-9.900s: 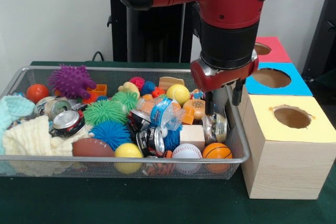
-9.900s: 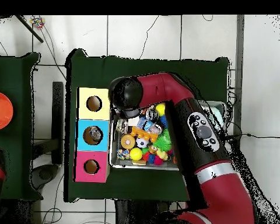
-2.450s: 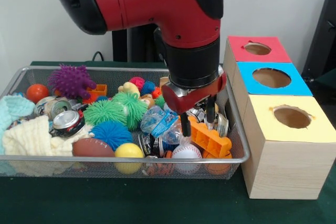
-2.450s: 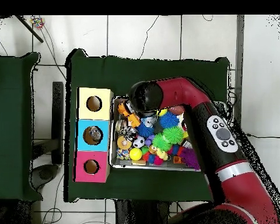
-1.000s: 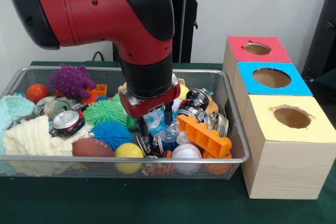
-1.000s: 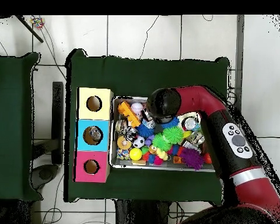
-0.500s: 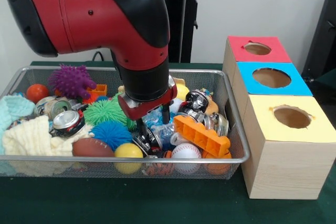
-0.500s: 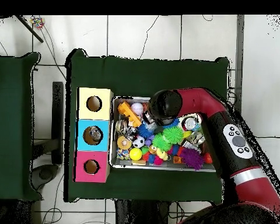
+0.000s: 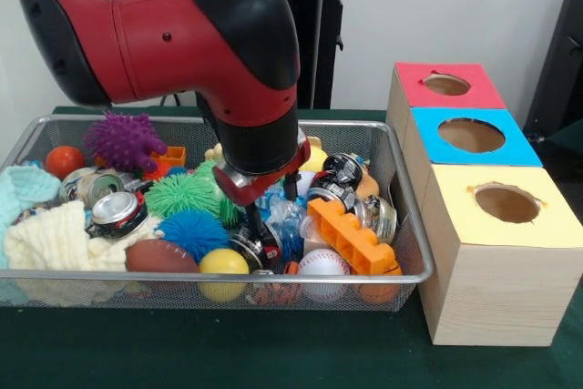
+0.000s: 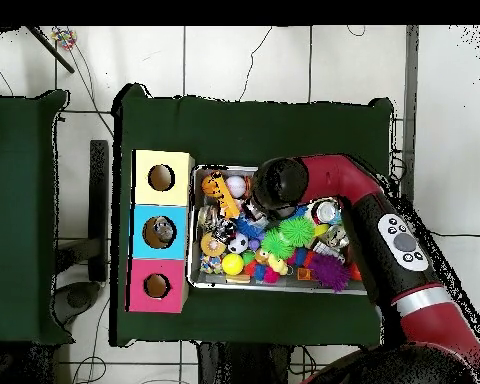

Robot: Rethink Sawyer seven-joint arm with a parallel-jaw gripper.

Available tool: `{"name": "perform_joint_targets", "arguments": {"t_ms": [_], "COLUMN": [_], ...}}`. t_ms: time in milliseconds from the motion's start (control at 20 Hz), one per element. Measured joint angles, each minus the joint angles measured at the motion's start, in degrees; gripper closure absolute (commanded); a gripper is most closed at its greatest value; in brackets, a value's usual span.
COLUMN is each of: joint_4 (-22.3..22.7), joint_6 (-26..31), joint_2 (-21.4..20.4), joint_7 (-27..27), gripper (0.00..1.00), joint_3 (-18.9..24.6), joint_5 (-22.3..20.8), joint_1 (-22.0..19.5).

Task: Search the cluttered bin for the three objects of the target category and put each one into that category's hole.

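So the wire mesh bin [image 9: 405,225] is packed: spiky rubber balls in green, blue and purple, crushed cans, an orange toy brick [image 9: 351,236] lying tilted on top, a baseball [image 9: 323,265] at the front. Right beside it sit three boxes in a row, with round holes: yellow top [image 9: 506,203], blue [image 9: 472,135], red [image 9: 446,85].

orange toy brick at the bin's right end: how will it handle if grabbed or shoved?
The orange toy brick looks like rigid plastic, so probably stiff and light. It lies tilted atop the basketball, beside the baseball, so a push would likely slide or tip it. Its studded top may give the gripper uneven contact.
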Motion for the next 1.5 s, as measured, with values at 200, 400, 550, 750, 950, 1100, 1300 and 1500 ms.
{"name": "perform_joint_targets", "arguments": {"t_ms": [200,400,550,750,950,1100,1300,1500], "joint_4": [0.02,0.04,0.25,0.94,2.15,2.50,3.08,3.47], "joint_6": [1.75,2.65,2.71,2.71,2.70,2.69,2.69,2.68], "joint_2": [0.25,0.57,0.83,1.66,2.47,2.60,2.62,2.60], "joint_7": [-1.29,-1.52,-1.52,-1.52,-1.52,-1.52,-1.52,-1.52], "gripper": [0.00,0.00,0.00,0.00,1.00,1.00,1.00,1.00], "joint_3": [0.00,0.00,-0.01,-0.01,-0.01,-0.02,-0.01,-0.01], "joint_5": [0.00,0.00,0.00,-0.01,0.00,0.00,0.01,0.22], "joint_1": [0.00,0.01,0.02,0.08,0.10,0.13,0.12,0.02]}}
